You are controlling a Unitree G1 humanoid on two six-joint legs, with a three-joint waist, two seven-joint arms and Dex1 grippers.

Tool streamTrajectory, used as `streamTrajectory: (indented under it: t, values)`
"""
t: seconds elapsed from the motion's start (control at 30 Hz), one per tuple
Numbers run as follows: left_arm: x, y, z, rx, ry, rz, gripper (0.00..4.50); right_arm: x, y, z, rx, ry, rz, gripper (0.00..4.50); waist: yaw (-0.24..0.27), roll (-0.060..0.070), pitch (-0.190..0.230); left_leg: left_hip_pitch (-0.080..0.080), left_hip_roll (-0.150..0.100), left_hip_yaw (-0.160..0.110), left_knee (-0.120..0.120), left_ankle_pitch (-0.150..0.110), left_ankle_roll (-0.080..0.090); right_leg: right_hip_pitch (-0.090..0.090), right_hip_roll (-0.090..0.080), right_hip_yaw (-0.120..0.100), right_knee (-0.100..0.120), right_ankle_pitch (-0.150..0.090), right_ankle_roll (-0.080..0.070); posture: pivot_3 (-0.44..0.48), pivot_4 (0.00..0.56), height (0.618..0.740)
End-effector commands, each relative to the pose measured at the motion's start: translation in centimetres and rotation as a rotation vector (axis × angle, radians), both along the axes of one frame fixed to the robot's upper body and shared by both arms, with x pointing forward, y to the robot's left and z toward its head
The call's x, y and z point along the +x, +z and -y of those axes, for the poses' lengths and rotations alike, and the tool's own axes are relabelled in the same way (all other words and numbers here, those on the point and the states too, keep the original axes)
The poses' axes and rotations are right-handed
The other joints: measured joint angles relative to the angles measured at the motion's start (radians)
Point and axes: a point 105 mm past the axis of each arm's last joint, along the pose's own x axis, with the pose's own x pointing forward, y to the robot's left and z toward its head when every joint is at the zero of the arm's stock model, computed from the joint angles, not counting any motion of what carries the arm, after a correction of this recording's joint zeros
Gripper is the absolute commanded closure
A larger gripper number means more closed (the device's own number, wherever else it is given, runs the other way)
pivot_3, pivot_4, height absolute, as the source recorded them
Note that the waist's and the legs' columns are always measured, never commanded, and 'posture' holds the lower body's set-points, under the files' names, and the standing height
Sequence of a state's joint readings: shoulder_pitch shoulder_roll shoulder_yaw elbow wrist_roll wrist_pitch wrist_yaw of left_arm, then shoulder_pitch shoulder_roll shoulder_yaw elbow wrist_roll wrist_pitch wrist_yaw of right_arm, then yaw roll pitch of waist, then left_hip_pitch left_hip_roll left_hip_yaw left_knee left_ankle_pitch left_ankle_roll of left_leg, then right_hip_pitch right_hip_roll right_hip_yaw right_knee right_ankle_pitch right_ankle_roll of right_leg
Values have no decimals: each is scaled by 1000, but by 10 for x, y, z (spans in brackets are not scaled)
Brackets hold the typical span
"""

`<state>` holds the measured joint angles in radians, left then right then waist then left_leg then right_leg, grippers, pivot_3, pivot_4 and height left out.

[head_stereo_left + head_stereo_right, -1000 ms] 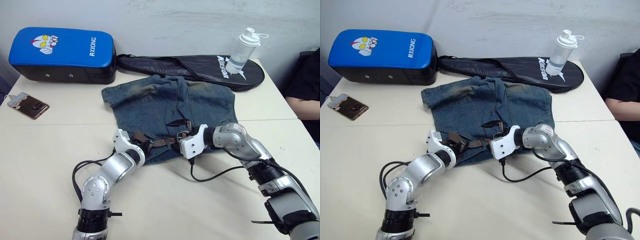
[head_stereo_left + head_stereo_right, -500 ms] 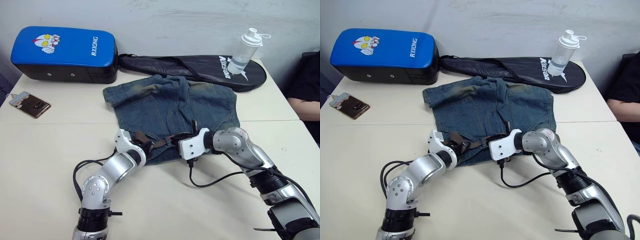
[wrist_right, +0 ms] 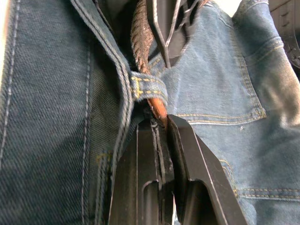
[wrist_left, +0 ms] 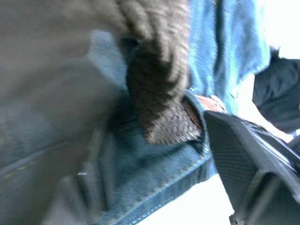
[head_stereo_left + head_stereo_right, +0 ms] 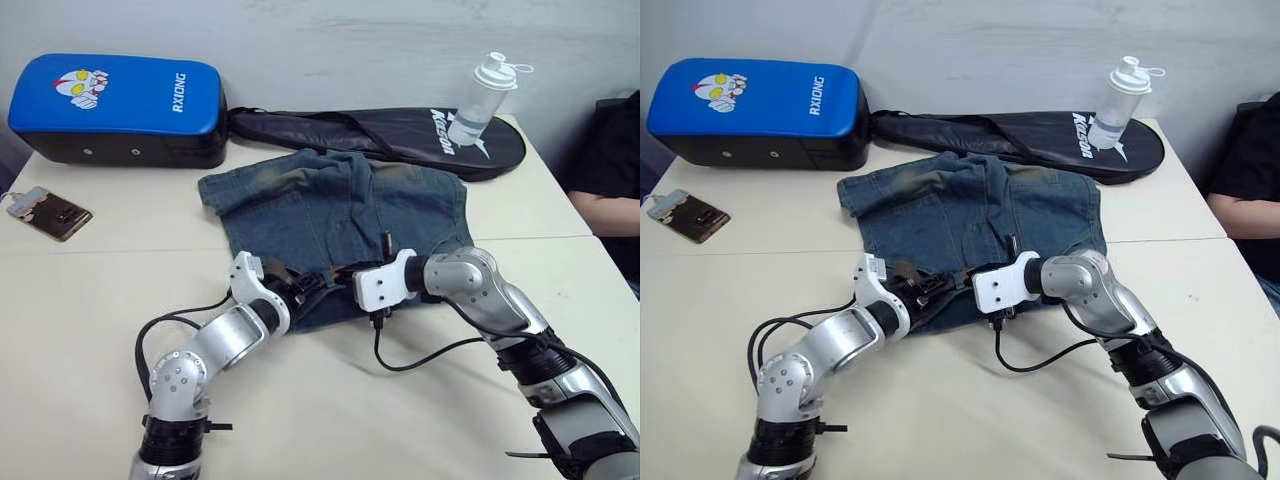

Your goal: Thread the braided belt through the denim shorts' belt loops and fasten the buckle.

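Observation:
The faded denim shorts (image 5: 330, 205) lie flat mid-table, waistband towards me. The braided belt (image 3: 140, 37) is a dark-brown woven strap running along the waistband. It passes under a belt loop (image 3: 147, 86), and its tip comes out on the right side. My right gripper (image 3: 159, 121) is shut on that tip just past the loop. My left gripper (image 4: 154, 131) stands open around the belt a little to the left, one finger (image 4: 253, 159) well clear of the strap. In the eye views the two grippers (image 5: 300, 288) (image 5: 348, 280) almost meet at the waistband. The buckle is hidden.
A blue padded block (image 5: 110, 108) and a black racket bag (image 5: 400, 135) with a clear bottle (image 5: 475, 100) on it lie behind the shorts. A phone (image 5: 48, 212) sits at the left edge. A person's arm (image 5: 610, 205) rests at the right. A black cable (image 5: 430, 352) loops under my right arm.
My right gripper went from open to shut on the belt's tip at the loop. My left gripper then let go of the belt and opened. The camera shifted slightly.

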<state>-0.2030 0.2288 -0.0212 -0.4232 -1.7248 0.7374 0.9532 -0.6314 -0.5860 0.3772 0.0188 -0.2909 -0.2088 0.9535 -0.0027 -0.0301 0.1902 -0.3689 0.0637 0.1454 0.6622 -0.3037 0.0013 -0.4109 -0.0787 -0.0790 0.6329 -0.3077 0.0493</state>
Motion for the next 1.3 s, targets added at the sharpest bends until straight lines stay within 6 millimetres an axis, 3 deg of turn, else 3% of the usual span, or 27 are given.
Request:
streamTrajectory:
  t: [0.03,0.23,0.7,0.83,0.93,1.17,1.3]
  values:
    - [-22,-9,-1,64,-91,-17,49,3,37,4,24,26,103,4500,-5,0,0,0,0,0,0,0,0,0,0,0,0,0,0,0,150,740]
    - [-37,-18,-5,138,-172,-21,49,16,53,28,-41,28,133,4500,-2,1,1,0,0,0,-2,0,0,0,0,0,-4,0,-1,0,150,740]
    - [-33,-37,-3,275,-289,-6,49,33,95,89,-90,-62,187,4500,6,2,1,-1,-1,0,-2,-1,0,0,-1,0,-5,0,0,0,150,740]
    - [-29,-35,0,305,-321,29,49,24,95,82,22,-50,66,4500,5,3,2,-1,-1,0,-2,-1,0,0,-1,0,-6,0,0,0,150,740]
    - [-27,-28,3,303,-346,74,49,13,83,67,46,-10,-10,4500,5,4,2,-1,0,0,-2,-1,0,1,0,0,-6,0,0,0,150,740]
    - [-39,13,13,186,-491,214,49,-2,47,37,110,-4,-122,4500,0,4,2,-1,0,0,-2,-1,0,0,-1,0,-5,0,0,0,150,740]
    - [-54,42,-1,190,-594,294,49,-5,31,29,132,-24,-150,4500,-2,4,2,-2,1,0,-2,-1,-1,-2,0,-1,-5,0,-1,0,150,740]
